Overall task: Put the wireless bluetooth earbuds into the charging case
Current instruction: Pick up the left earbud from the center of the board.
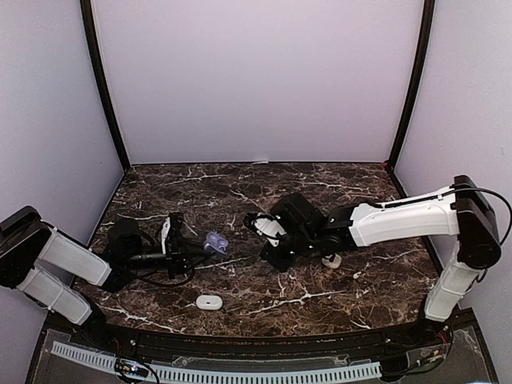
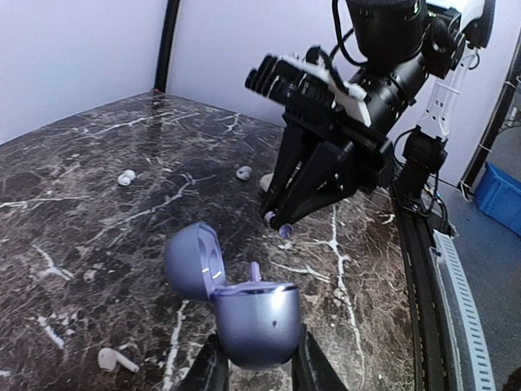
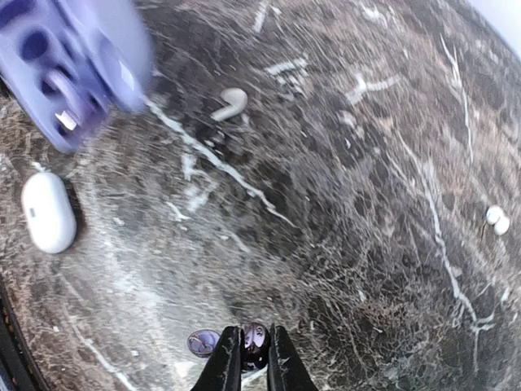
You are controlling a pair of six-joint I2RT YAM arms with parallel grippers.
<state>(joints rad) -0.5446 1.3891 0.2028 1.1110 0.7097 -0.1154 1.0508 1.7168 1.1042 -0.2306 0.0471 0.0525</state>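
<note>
Two end effectors share this step. Your left end effector (image 2: 256,358) is clamped around the open purple case (image 2: 252,322). Your right end effector (image 3: 252,336), nearly closed, pinches a lavender earbud (image 3: 256,349). The case sits off to its left, so carry the earbud over the free socket, square it up and lower gently.

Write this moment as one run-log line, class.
left gripper: shut on open lavender case | right gripper: shut on lavender bud, apart from case | stage: bud not yet in case

Dark marble table (image 1: 320,184) carries a closed white case (image 1: 210,302) and scattered white earbuds (image 3: 229,101).
</note>
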